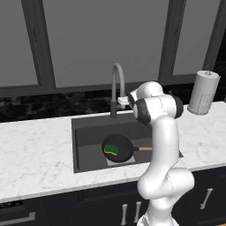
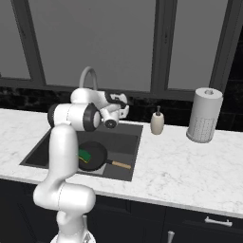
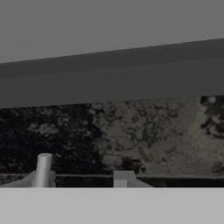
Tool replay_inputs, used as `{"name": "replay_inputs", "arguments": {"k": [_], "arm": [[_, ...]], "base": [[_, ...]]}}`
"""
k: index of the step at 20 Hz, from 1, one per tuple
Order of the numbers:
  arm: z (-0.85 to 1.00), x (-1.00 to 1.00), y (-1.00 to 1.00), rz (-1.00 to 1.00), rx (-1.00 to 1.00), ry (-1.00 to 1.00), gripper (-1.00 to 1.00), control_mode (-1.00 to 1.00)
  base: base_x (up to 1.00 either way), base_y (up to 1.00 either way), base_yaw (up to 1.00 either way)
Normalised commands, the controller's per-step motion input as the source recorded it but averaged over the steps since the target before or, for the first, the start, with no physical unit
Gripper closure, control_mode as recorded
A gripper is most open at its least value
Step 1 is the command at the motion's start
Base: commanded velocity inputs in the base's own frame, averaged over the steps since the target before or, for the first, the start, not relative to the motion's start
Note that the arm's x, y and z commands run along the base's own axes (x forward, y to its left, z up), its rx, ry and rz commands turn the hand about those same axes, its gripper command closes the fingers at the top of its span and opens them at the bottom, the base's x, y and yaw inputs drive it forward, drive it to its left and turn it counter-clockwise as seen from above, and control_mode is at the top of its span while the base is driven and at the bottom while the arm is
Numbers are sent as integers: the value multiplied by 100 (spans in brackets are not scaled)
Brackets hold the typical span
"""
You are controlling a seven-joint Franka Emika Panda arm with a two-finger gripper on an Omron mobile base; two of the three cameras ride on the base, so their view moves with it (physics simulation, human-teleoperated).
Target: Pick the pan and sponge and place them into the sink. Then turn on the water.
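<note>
The black pan (image 1: 126,148) (image 2: 98,153) lies in the dark sink (image 1: 88,128) (image 2: 129,137), its wooden handle pointing right. The green and yellow sponge (image 1: 111,149) (image 2: 85,155) rests inside the pan. My gripper (image 1: 123,101) (image 2: 122,102) is raised behind the sink, right beside the base of the grey arched faucet (image 1: 117,81) (image 2: 88,76). Its jaws are too small and too hidden to read. No water runs from the spout. In the hand view the faucet post (image 3: 43,170) stands at lower left, before a dark marble backsplash.
A paper towel roll (image 1: 203,92) (image 2: 204,114) stands on the white marble counter (image 1: 35,150) at the right. A soap dispenser (image 2: 157,122) sits just right of the sink. Dark-framed windows rise behind the backsplash.
</note>
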Motion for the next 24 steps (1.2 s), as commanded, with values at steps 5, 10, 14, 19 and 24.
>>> {"name": "replay_inputs", "arguments": {"k": [5, 10, 14, 19, 24], "arm": [[-62, 0, -88, -19, -1, 4, 100, -100], [-81, -12, -100, 3, 1, 7, 100, -100], [-89, -28, -100, 15, 7, 5, 100, -100], [-43, -67, -100, 22, 22, 2, 100, -100], [12, -100, -91, 33, 45, -1, 100, -100]], "base": [[0, 0, 0], [0, 0, 0], [0, 0, 0], [0, 0, 0], [0, 0, 0]]}}
